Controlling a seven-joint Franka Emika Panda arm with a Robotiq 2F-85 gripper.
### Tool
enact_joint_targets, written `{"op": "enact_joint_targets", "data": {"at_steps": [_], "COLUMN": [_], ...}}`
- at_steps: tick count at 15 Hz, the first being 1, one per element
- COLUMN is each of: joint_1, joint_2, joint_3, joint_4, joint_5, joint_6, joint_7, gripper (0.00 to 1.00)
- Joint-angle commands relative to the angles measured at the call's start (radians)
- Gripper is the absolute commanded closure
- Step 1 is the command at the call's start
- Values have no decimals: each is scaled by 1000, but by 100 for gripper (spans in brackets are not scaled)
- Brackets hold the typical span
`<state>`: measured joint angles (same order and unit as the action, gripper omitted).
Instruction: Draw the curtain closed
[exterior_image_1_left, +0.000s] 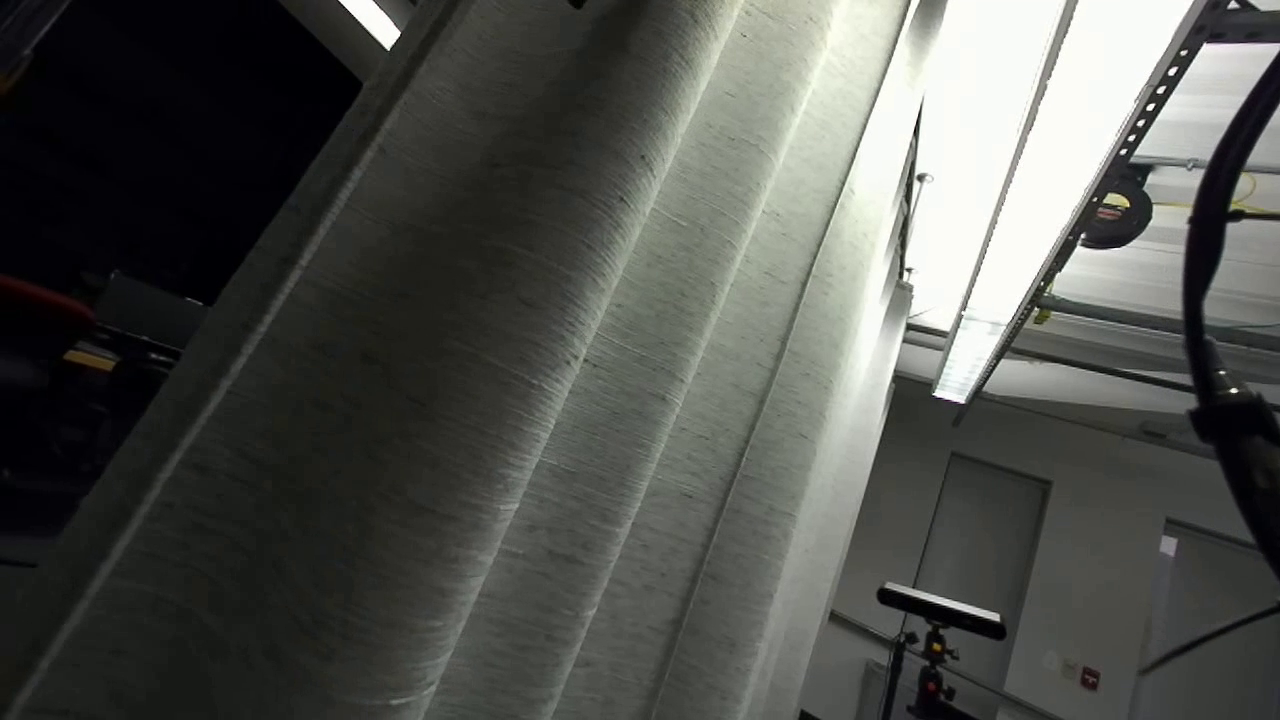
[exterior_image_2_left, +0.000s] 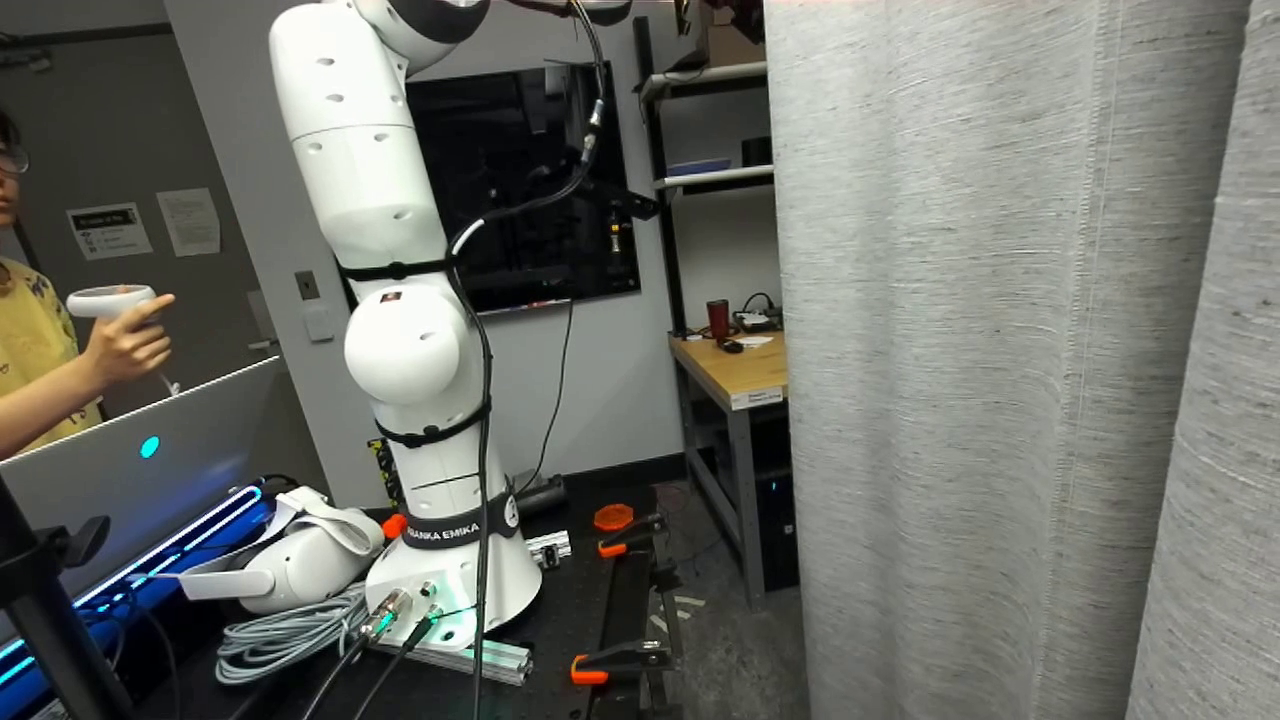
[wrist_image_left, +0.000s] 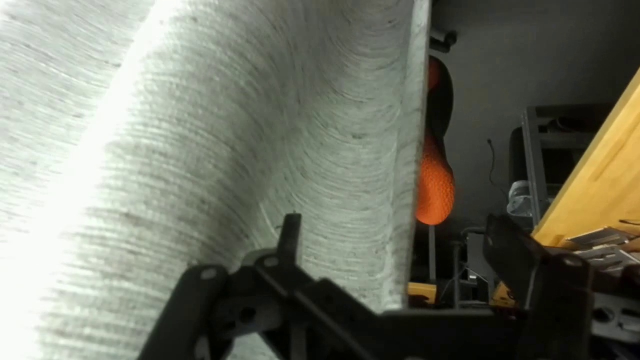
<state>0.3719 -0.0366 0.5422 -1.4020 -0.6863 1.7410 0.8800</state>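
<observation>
A: Where is the curtain?
B: Pale grey, hanging near, at the right in an exterior view, folds vertical.
A: And the arm?
B: White, to the left, base on a black surface, well apart from the cloth. Upper end out of view at the top.
A: Jaws?
B: Apart, per wrist view. The curtain's free edge runs between the fingertips as seen there: left one overlaps the cloth, right one shows clear of it. Contact: cannot tell.
A: Right of that edge?
B: Orange object, partly hidden by the cloth. Identity unclear.
A: Background?
B: Far, between arm and curtain: red cup on a wooden surface. At left, a person in yellow, holding a white controller.
A: Lighting?
B: Bright ceiling strip, right of the curtain in an exterior view. Left folds of the cloth there lie in shadow.
</observation>
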Motion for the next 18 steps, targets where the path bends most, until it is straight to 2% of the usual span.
{"op": "enact_joint_targets", "data": {"at_steps": [1,8,9,10,18], "joint_1": [51,123,109,92,99], "joint_2": [59,125,74,78,93], "joint_3": [7,0,-21,0,-1], "joint_4": [97,206,125,130,151], "joint_5": [-39,-45,-15,-12,-12], "joint_6": [-158,-378,-303,-320,-331], "joint_7": [66,120,105,107,107], "gripper": [5,0,1,0,0]}}
